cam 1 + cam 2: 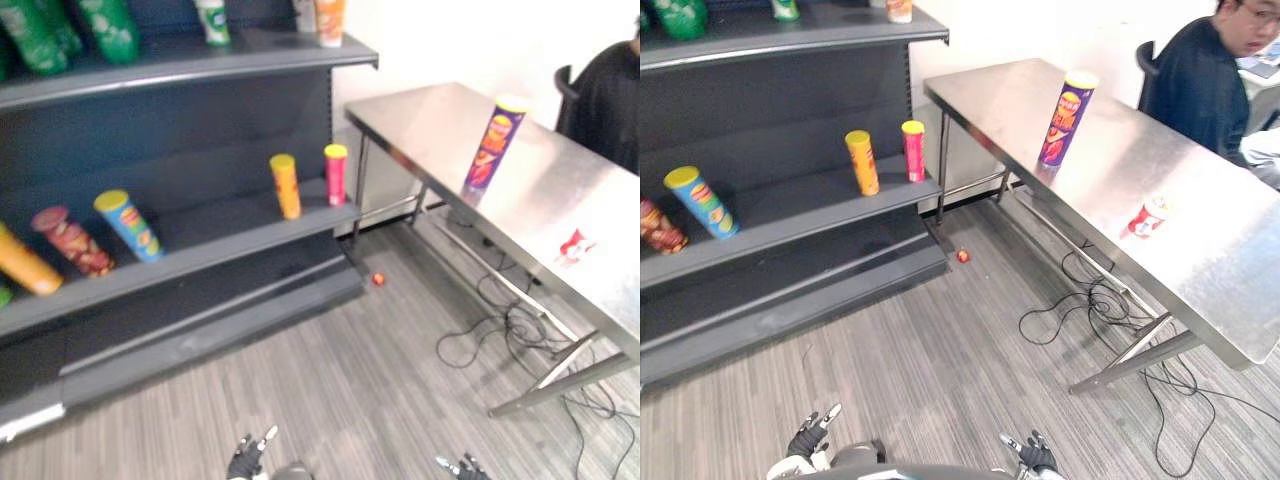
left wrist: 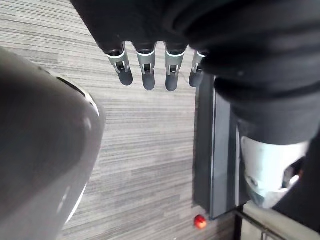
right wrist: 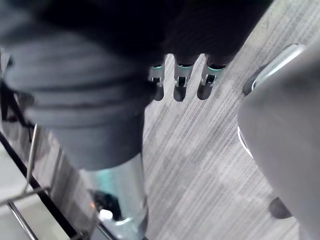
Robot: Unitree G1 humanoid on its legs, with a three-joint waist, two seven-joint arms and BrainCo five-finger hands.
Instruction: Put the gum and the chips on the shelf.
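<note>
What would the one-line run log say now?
left hand: open, empty | right hand: open, empty | purple chips can: upright on table | gum: on table | shelf: neither placed yet

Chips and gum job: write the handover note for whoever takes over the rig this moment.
Left hand: open, empty, low above the floor. Right hand: the same.
Chips: purple can upright on the steel table.
Gum: probably the small red and white container nearer on that table; too small to be sure.
Done: nothing; neither is on the shelf, which holds other cans.
Left: fetch both from the table, set them on the shelf. A person sits behind the table; a small red thing lies on the floor by the shelf.
</note>
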